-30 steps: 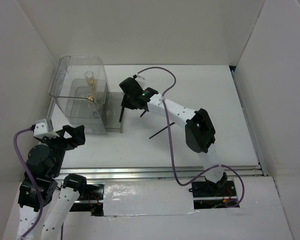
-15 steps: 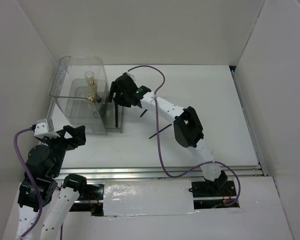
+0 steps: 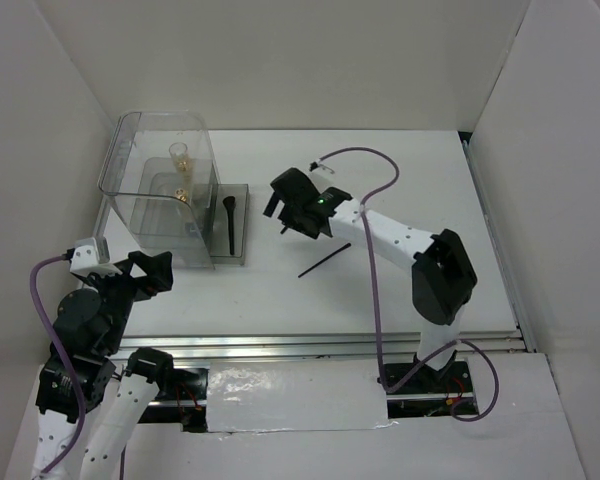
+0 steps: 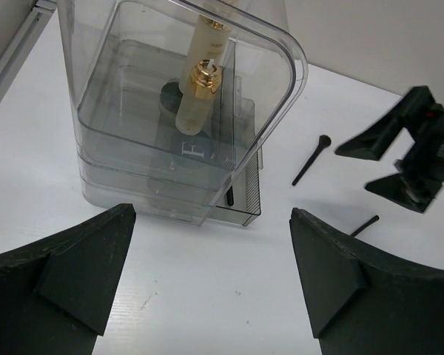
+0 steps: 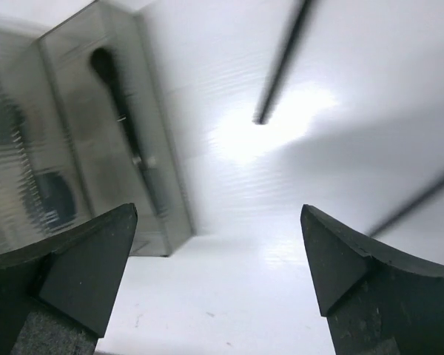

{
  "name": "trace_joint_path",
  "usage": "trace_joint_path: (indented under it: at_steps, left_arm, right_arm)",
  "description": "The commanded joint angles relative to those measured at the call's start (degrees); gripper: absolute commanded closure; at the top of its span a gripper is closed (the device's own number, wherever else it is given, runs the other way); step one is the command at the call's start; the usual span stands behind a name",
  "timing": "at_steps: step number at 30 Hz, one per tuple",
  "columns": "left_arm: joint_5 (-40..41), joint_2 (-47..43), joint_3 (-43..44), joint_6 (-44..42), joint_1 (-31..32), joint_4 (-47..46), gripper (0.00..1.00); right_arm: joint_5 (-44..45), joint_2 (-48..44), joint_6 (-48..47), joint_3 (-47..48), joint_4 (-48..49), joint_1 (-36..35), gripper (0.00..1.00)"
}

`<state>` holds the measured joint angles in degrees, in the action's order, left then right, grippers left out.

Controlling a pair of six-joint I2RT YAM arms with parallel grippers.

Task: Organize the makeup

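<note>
The right gripper (image 3: 280, 218) hangs over the white table (image 3: 410, 165) with its jaws spread wide and nothing between them. In its own wrist view both fingers (image 5: 66, 266) frame bare tabletop. Just to its left, a black brush (image 3: 227, 218) lies lengthwise in the shallow grey tray (image 3: 240, 245) that sits against the right side of the clear plastic box (image 3: 130, 150). The flared head of the brush points toward the far end of the tray, and the right wrist view shows it resting on the tray floor (image 5: 122, 111). A second brush (image 3: 325, 260), thin and black, lies loose on the table at a slant, near the right gripper and apart from the tray. Inside the box, the tall pale-yellow bottle (image 4: 205, 44) stands upright with the gold-capped bottle (image 4: 196, 100) directly in front of it. A dark round compact (image 4: 169, 96) sits just beside them on the box floor. The left gripper (image 3: 152, 272) is near the front corner of the box, its jaws also fully apart and gripping nothing, and its fingers (image 4: 66, 274) stay clear of the box wall.
</note>
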<state>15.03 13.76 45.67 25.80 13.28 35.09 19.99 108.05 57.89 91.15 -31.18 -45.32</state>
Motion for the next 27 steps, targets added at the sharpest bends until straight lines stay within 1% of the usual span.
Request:
trace_joint_path:
  at_steps: [1, 3, 5, 6, 7, 8, 9, 10, 13, 17, 20, 23, 27]
  left_arm:
    - [-0.5, 0.0, 0.0, -0.1, 0.3, -2.5, 0.01]
    - [-0.3, 0.0, 0.2, 0.0, 0.3, -2.4, 0.01]
    - [0.0, -0.4, 0.2, 0.1, 0.3, -2.3, 0.01]
    - [0.4, -0.5, 0.2, 0.2, 0.3, -2.2, 0.01]
    - [0.5, -0.7, 0.2, 0.3, 0.3, -2.1, 0.01]
    - [0.8, -1.1, 0.2, 0.6, 0.3, -2.0, 0.01]
    - [1.1, -1.3, 0.2, 0.7, 0.3, -1.9, 0.0]
    - [1.3, -1.5, 0.2, 0.7, 0.4, -1.9, 0.01]
    - [1.9, -2.0, 0.3, 0.9, 1.1, -1.7, 0.01]
    - [2.7, -2.0, 0.4, 1.3, 2.4, -1.3, 0.01]
    - [3.0, -2.0, 0.4, 1.3, 2.9, -1.3, 0.01]
    - [3.3, -2.1, 0.4, 1.4, 3.3, -1.2, 0.01]
    - [3.4, -2.2, 0.5, 1.4, 3.6, -1.1, 0.01]
  right_arm:
    - [10.5, -5.4, 9.8, -6.4, -7.8, 0.9, 0.01]
    - [11.4, -5.3, 11.6, -8.2, -11.2, 0.8, 0.05]
    - [12.3, -4.4, 14.8, -7.9, -14.6, 0.8, 0.08]
    - [13.2, -3.5, 17.2, -7.7, -17.4, 0.8, 0.11]
    - [13.7, -3.0, 18.5, -7.8, -18.4, 0.8, 0.13]
    - [13.8, -2.3, 19.2, -8.1, -19.1, 0.9, 0.18]
    - [13.9, -2.1, 20.3, -8.7, -19.6, 1.0, 0.19]
    - [13.8, -1.8, 20.7, -9.1, -19.6, 0.9, 0.24]
    - [13.6, -1.3, 22.3, -10.8, -19.2, 1.0, 0.26]
    - [11.0, 1.0, 22.5, -12.9, -17.1, 2.1, 0.32]
    - [9.9, 2.2, 22.5, -14.3, -15.2, 2.8, 0.39]
    - [8.8, 3.4, 21.9, -15.7, -13.7, 3.9, 0.42]
    - [6.3, 3.4, 20.8, -18.7, -10.2, 5.6, 0.55]
